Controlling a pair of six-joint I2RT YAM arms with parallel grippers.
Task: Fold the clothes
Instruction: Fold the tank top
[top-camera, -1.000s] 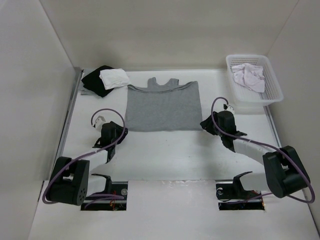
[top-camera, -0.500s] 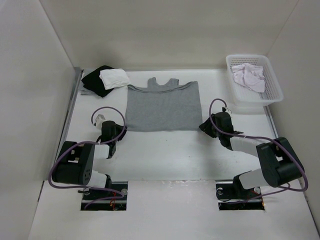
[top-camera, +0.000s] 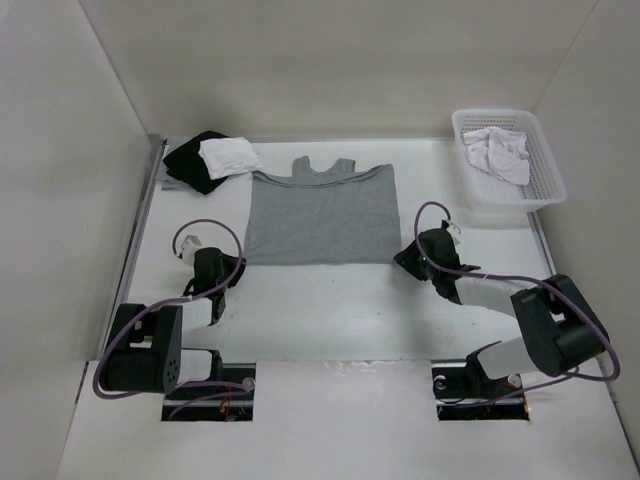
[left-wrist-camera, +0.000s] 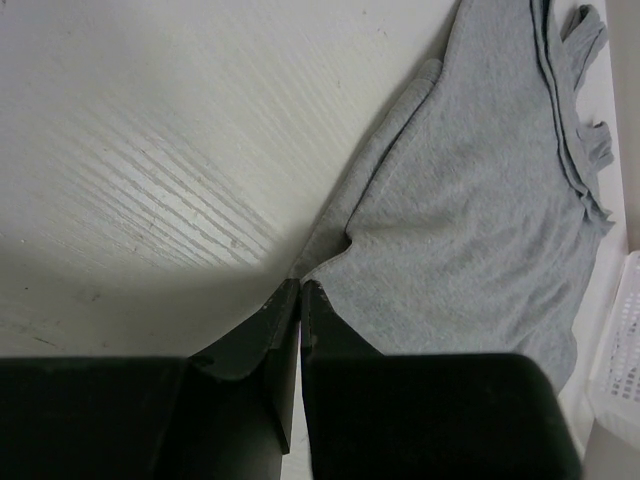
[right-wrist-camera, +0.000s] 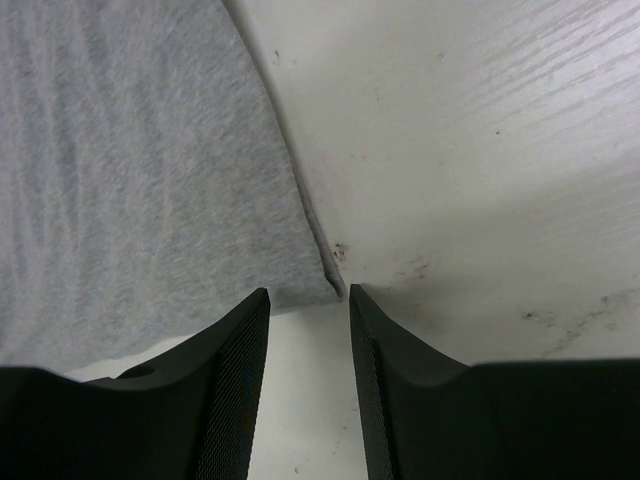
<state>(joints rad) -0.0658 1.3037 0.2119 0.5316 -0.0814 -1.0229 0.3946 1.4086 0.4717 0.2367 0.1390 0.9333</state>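
The clothes (top-camera: 320, 215), one plain grey knit top, lie flat in the middle of the table with the straps at the far edge. My left gripper (top-camera: 236, 262) is at the near left corner. In the left wrist view its jaws (left-wrist-camera: 300, 286) are shut on that corner, and the clothes (left-wrist-camera: 470, 200) are drawn into a point at the tips. My right gripper (top-camera: 404, 258) is at the near right corner. It stands open (right-wrist-camera: 308, 294), and the hem corner of the clothes (right-wrist-camera: 130, 170) lies just in front of the gap between its fingers, flat on the table.
A white basket (top-camera: 545, 190) at the back right holds a pale pink-white cloth (top-camera: 497, 152). A black cloth (top-camera: 188, 162) with a white cloth (top-camera: 230, 157) on it lies at the back left. White walls enclose the table on the left, the far side and the right.
My left gripper has shut on the near left corner and drawn it slightly to the left. My right gripper has come down at the near right corner, still open.
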